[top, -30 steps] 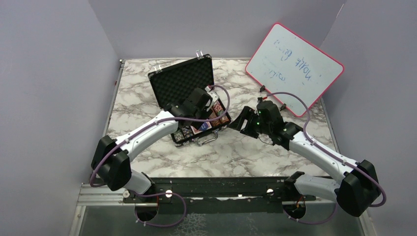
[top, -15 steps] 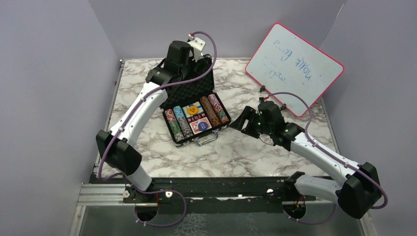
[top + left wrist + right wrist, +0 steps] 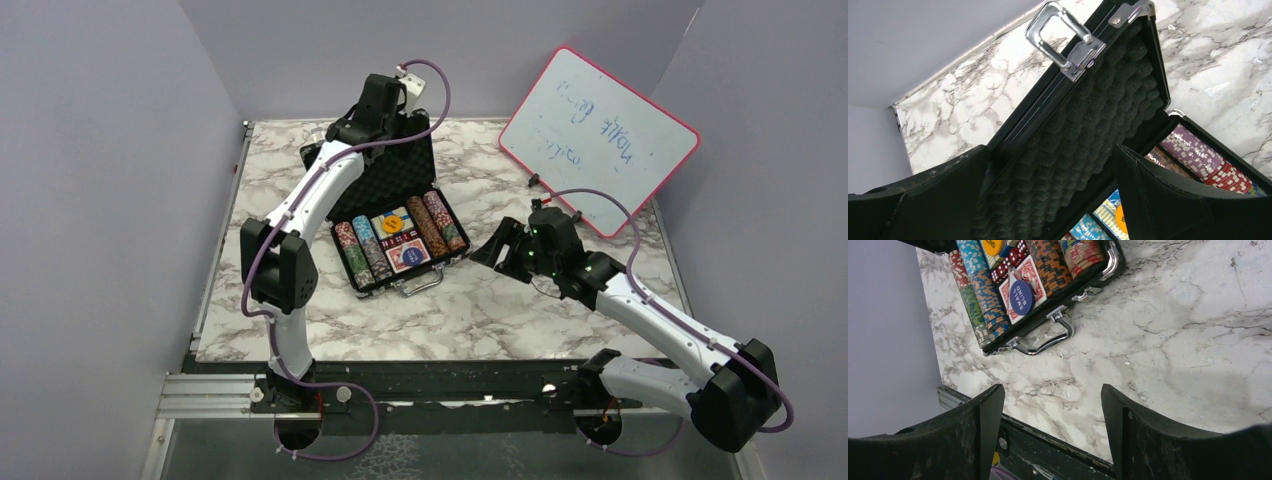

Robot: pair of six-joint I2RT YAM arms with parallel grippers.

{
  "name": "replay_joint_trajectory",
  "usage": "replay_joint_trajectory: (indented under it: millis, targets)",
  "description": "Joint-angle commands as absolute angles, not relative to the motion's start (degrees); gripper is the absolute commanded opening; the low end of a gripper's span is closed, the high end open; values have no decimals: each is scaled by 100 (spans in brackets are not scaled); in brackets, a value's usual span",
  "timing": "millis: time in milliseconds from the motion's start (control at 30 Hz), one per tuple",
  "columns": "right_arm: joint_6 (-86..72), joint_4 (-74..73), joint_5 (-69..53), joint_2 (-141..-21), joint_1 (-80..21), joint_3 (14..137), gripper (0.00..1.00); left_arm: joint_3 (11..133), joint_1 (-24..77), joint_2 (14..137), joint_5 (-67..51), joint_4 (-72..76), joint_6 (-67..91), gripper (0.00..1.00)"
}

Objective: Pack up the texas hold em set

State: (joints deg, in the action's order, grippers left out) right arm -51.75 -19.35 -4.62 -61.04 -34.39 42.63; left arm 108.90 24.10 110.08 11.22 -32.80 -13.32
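blue button (image 3: 1021, 297) reading "SMALL BLIND", whiteboard (image 3: 598, 140) scribble illegible

Black briefcase (image 3: 400, 180) on white, grey-veined marble table (image 3: 500, 310).
Multicoloured poker chips (image 3: 432, 222), red-backed cards (image 3: 408, 255), orange button (image 3: 397, 223), blue disc (image 3: 1021, 296), pink-framed whiteboard (image 3: 600, 140).

A white tabletop (image 3: 480, 320) with grey marble veining sits between plain lilac-grey walls (image 3: 100, 150) at left, back and right; a pink-framed whiteboard (image 3: 598, 140) stands tilted near the far right corner; a black rail (image 3: 450, 385) runs along the near edge; the light is even.
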Motion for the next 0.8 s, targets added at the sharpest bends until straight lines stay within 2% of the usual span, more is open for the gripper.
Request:
replay_joint_trajectory:
  millis: [0,167,367,767]
  targets:
    - [-5080,-2047,-241,-6019,-3401,4356,73,10399,2324,10666,636,-3602,-1139,91]
    - [-5000,-2124,-55,-6023,-3401,4422,73,9606,2331,10078,-501,-3926,-622,77]
    - [-4883,-2289,219,-5969,-3401,4517,73,8704,2329,9397,-1569,-3929,-288,70]
    - [-4759,-2462,370,-5751,-3401,4516,73,8199,2334,8666,-3396,-3933,-125,68]
